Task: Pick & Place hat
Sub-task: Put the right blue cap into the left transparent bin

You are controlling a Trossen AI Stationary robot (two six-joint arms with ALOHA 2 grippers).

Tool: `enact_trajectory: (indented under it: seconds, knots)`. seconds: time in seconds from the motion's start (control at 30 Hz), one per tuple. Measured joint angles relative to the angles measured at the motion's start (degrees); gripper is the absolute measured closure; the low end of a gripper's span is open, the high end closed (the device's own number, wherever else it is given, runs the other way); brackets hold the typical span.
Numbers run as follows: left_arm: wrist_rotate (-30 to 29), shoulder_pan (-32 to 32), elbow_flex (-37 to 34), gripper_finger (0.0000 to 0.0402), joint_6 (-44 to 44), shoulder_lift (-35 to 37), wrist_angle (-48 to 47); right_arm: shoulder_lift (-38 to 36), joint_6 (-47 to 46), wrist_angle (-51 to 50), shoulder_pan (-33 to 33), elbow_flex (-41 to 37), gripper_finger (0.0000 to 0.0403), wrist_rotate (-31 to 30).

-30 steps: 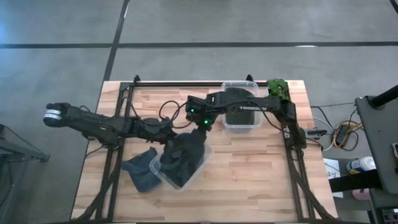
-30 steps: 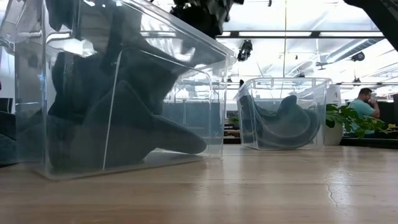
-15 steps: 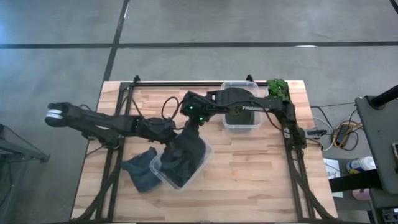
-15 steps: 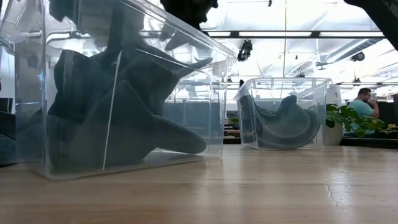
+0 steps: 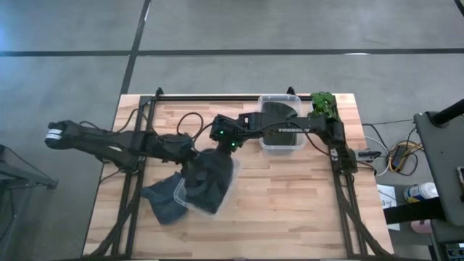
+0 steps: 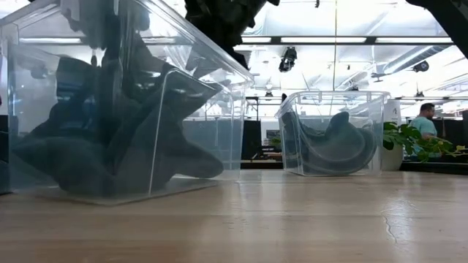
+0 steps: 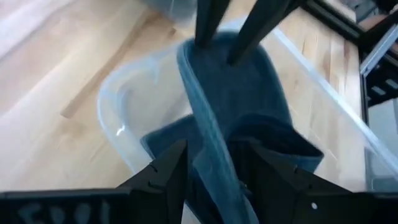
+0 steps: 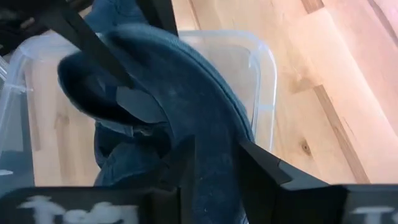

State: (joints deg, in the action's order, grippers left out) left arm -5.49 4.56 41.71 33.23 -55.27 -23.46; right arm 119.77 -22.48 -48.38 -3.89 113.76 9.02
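A dark blue-grey hat sits in a clear plastic bin left of the table's middle; in the low view the hat fills the bin. My left gripper is at the hat's left far side and my right gripper at its right far side. The left is part open around and the right is closing on the hat's upper edge. In the left wrist view the hat runs from my left gripper to the other arm's fingers. The right wrist view shows the hat ahead of my right gripper. My left gripper has a raised fold of the hat's edge between its two part-open fingers, slanting down from the table's left. The cloth runs on toward the other gripper, and the hat's lower part lies in the bin. My right gripper is closing on the hat's upper edge between its two fingers, slanting down from the far right. The hat hangs below the fingers, and its lower part rests on the bin's floor.
A second clear bin with a dark hat in it stands at the far edge. A dark cloth lies beside the near bin's left side. A green plant is at the far right corner. A person sits beyond the table.
Both grippers have moved toward the table's left edge, the left part open and the right closing on the hat. The hat has gone along with them, and the bin under it has slid left across the table.
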Motion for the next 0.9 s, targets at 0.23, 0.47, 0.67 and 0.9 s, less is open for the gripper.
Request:
enact_trajectory:
  seconds: [0.23, 0.47, 0.67, 0.9]
  knots:
    - [-1.7, 0.0, 0.23, 0.0248, -0.07, 2.58, 0.25, -0.08, -0.27, 0.63, 0.33, -4.49, 0.0347, 0.04]
    - [-8.21, -0.04, -0.85, 0.0248, -1.72, -0.13, 0.06, -0.03, -2.65, -0.28, 0.42, -6.11, 0.0359, 0.03]
    - [-9.91, -0.04, -0.57, 0.0248, -3.64, -4.84, 1.58, -0.25, -3.06, -2.28, 0.38, -3.11, 0.0358, -0.07]
    - [-16.5, 0.0, -0.59, 0.0248, -4.76, -5.05, 1.47, -0.29, -4.07, -5.88, 0.56, 1.39, 0.0358, -0.29]
